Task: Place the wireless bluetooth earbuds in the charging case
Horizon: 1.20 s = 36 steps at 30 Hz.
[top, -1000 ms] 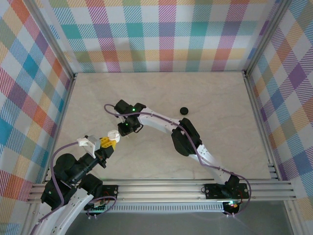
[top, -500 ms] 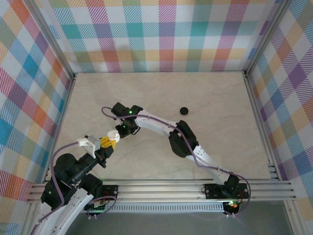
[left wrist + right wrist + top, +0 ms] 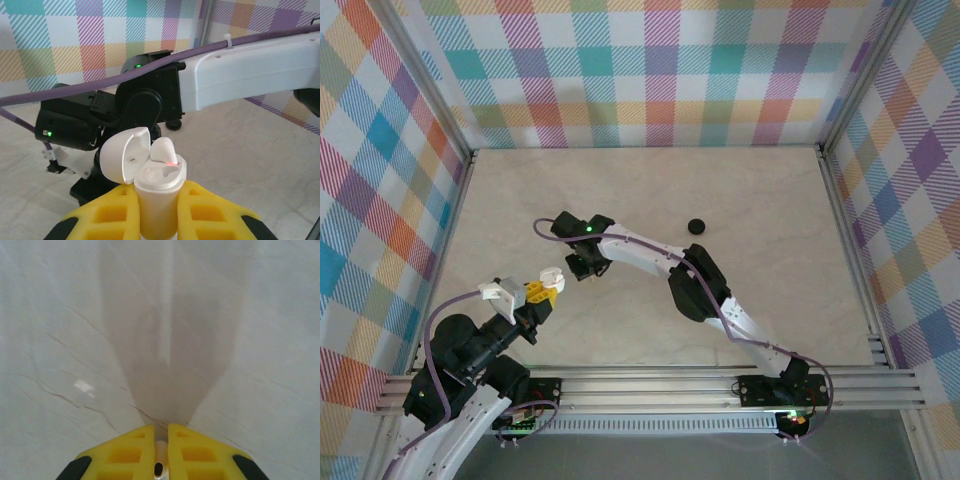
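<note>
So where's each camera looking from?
Top external: high behind, looking down on the table; left arm and right arm show.
Left wrist: looks past the left gripper, clamped on the open charging case, at the right arm.
Right wrist: looks down at the table past the shut right gripper.
Top and left wrist both show the charging case.

White charging case point(image 3: 152, 172) with red glow — yellow left gripper point(image 3: 156, 192) and right gripper point(image 3: 160, 430). Purple cable point(image 3: 30, 95). Cream, grey-veined table point(image 3: 770, 280) — pastel plaid walls point(image 3: 660, 70) in teal, orange, violet; black disc point(image 3: 696, 226).
</note>
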Tool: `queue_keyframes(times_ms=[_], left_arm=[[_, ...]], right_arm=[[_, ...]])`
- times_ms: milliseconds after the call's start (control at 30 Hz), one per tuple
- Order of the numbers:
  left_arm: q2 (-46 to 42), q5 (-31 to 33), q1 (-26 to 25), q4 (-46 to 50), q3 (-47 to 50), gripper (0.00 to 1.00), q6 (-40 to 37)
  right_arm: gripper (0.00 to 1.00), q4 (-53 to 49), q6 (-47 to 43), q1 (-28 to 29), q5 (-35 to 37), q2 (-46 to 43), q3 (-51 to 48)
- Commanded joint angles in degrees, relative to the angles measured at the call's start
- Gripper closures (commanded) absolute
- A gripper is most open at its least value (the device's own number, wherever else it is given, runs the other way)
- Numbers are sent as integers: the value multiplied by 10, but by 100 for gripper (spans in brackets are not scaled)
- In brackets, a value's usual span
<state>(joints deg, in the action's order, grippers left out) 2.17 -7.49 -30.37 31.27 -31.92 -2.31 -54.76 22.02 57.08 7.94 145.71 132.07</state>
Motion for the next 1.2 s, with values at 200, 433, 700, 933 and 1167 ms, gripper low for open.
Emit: queue_keyframes(times_ms=[200,433,700,933,1167], left_arm=[[41,-92,-5,-132,48,100,30],[110,-146,-5,-301,95,100,54],[240,-125,-27,-426,90,100,46],[336,-73,-61,-507,60,100,-12],[406,-17,-77,-574,36,100,-44]], right_arm=[[94,37,39,-57,80,-174,-198],[100,154,45,-81,129,-353,-367],[100,267,12,-74,123,-486,-444],[100,339,-18,-43,155,-561,-459],[100,425,-44,-5,184,-628,-493]])
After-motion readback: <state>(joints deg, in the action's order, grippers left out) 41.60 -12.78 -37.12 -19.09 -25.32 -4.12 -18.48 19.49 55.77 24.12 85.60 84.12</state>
